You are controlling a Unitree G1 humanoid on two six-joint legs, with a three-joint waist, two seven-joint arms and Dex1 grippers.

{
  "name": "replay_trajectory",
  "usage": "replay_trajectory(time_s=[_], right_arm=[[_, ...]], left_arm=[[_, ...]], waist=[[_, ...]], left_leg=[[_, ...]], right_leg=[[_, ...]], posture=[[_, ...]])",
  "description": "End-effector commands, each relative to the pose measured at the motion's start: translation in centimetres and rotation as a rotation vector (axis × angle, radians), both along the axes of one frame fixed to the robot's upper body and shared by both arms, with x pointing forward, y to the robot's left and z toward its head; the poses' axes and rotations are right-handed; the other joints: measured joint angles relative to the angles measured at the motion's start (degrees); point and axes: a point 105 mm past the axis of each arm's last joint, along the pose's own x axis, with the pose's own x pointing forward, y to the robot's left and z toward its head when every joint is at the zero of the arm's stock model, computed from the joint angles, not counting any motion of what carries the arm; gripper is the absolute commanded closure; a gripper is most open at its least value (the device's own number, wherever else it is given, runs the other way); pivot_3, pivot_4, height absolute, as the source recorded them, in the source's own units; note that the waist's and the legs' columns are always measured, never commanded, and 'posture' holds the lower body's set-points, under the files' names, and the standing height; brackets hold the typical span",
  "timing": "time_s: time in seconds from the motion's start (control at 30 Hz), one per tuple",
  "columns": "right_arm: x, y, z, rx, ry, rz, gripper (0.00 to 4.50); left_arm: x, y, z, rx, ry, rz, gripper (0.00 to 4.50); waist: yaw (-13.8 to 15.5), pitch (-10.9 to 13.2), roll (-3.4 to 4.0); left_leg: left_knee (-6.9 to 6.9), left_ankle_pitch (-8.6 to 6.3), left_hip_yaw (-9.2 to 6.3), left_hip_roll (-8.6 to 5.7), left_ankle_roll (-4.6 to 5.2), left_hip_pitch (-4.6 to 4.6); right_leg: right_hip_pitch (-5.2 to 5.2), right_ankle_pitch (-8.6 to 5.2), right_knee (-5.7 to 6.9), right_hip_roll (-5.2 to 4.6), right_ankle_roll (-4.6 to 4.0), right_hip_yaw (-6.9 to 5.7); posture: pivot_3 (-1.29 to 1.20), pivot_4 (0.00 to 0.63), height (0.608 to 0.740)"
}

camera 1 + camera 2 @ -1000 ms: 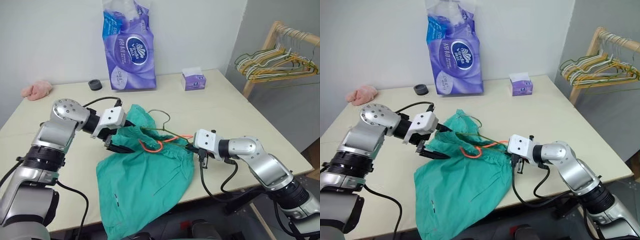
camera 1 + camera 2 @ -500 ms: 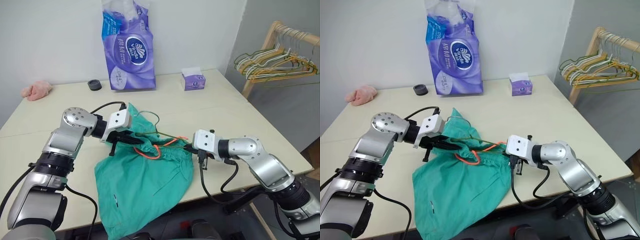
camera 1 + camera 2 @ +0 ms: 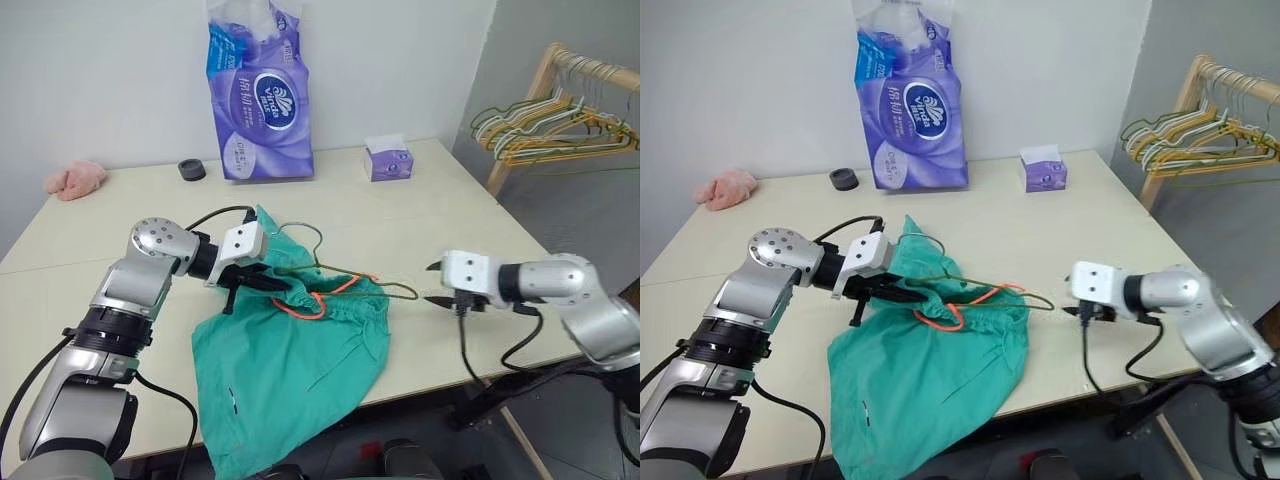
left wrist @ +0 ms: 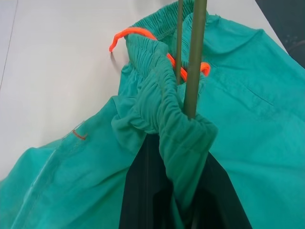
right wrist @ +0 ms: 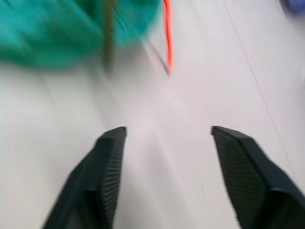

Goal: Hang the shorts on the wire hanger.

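A: Where are your shorts [image 3: 290,350]?

B: They lie crumpled on the front half of the surface [image 3: 480,225], teal and soft, one leg spilling over the near edge. The gathered elastic waistband is bunched up at your left tool [image 3: 262,283], which is clamped together on that fold; in the left wrist view the two black fingers [image 4: 143,191] pinch the ruched fabric from either side. The orange cord [image 3: 312,300] loops out of the waistband just beside that grip.

A: And the wire hanger [image 3: 345,268]?

B: Thin, dark olive wire. It runs through the waistband bunch, its hook curls up beside the fabric toward the wall, and one corner pokes out toward your right tool [image 3: 436,283]. That tool hangs just above the surface with its ribbed black fingers [image 5: 110,157] spread apart, holding nothing, near the hanger's free corner but not touching it.

A: What else is around?

B: The surface is a pale, smooth tabletop. Along the back stand a tall purple tissue pack [image 3: 258,95], a small purple tissue box [image 3: 388,160], a black ring-shaped thing [image 3: 191,169] and a pink cloth lump [image 3: 76,178]. Off to your right, a wooden rack [image 3: 545,85] carries a bunch of yellow, green and white hangers [image 3: 545,130].
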Motion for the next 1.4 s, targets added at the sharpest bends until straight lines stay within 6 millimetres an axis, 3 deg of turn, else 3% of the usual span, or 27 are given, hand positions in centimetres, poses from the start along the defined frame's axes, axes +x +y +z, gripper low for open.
replay_trajectory(time_s=[0.03, 0.17, 0.3, 0.43, 0.53, 0.77, 0.9, 1.13, 1.4], right_arm=[[-1.3, 0.7, 0.7, 0.239, 0.051, -0.073, 0.13], [-3.6, 2.8, -0.2, 0.435, 0.187, -0.103, 0.06], [-3.4, 6.5, -2.5, 0.686, 0.253, -0.301, 0.06], [-3.0, 7.3, -3.5, 0.708, 0.297, -0.375, 0.06], [-3.9, 8.9, -4.3, 0.731, 0.374, -0.362, 0.06], [-4.5, 10.7, -4.4, 0.803, 0.482, -0.375, 0.06], [-4.3, 9.3, -4.0, 0.755, 0.44, -0.404, 0.06], [-6.9, 8.7, -2.8, 0.682, 0.508, -0.303, 0.06], [-4.7, 10.1, -5.1, 0.669, 0.461, -0.462, 0.06]], left_arm=[[0.6, 0.5, 1.6, -0.029, -0.062, 0.034, 4.5], [0.8, 0.6, 1.8, -0.033, -0.066, 0.045, 4.5], [1.3, 0.8, 2.2, -0.035, -0.087, 0.065, 4.5], [1.3, 0.8, 2.2, -0.033, -0.088, 0.061, 4.5], [1.3, 0.7, 2.2, -0.035, -0.088, 0.06, 4.5], [1.2, 0.7, 2.2, -0.037, -0.092, 0.065, 4.5], [1.1, 0.8, 2.2, -0.035, -0.094, 0.068, 4.5], [1.1, 1.0, 2.1, -0.033, -0.097, 0.072, 4.5], [1.1, 0.8, 2.0, -0.029, -0.097, 0.063, 4.5]], waist=[[0.0, -0.01, -0.02], [-0.23, 0.0, -0.01], [-0.18, -0.08, -0.13], [0.07, -0.04, -0.06], [0.14, -0.06, -0.09], [-0.1, -0.05, -0.08], [-0.09, -0.05, -0.07], [0.08, -0.06, -0.09], [-0.08, -0.06, -0.09]], left_leg=[[-0.01, 0.0, -0.03, 0.03, 0.0, 0.0], [-0.01, 0.0, -0.02, 0.05, 0.0, 0.01], [-0.02, 0.0, -0.11, 0.08, 0.0, 0.04], [0.02, 0.0, -0.05, 0.06, -0.01, 0.0], [0.04, 0.0, -0.06, 0.01, 0.0, 0.01], [0.02, 0.0, -0.07, 0.0, 0.0, 0.02], [0.01, 0.0, -0.08, 0.01, 0.0, 0.02], [-0.01, -0.01, -0.11, 0.0, 0.01, 0.02], [-0.01, -0.01, -0.08, 0.04, 0.01, 0.01]], right_leg=[[0.01, 0.0, 0.01, 0.02, 0.0, -0.01], [-0.01, 0.0, 0.05, 0.04, -0.01, 0.06], [0.01, 0.0, 0.06, 0.08, -0.01, 0.0], [-0.08, 0.0, 0.12, -0.06, -0.01, 0.13], [-0.03, 0.0, 0.09, -0.2, 0.0, 0.11], [-0.06, 0.0, 0.1, -0.06, 0.0, 0.07], [-0.07, 0.0, 0.11, -0.05, 0.0, 0.09], [-0.03, -0.01, 0.08, 0.01, 0.02, 0.02], [-0.11, -0.01, 0.1, 0.03, 0.01, 0.09]], posture=[[-0.18, 0.0, 0.74], [-0.18, 0.0, 0.74], [-0.18, 0.0, 0.74], [-0.17, 0.0, 0.74], [-0.17, 0.0, 0.74], [-0.16, 0.0, 0.74], [-0.16, 0.0, 0.74], [-0.16, 0.0, 0.74], [-0.17, 0.0, 0.74]])
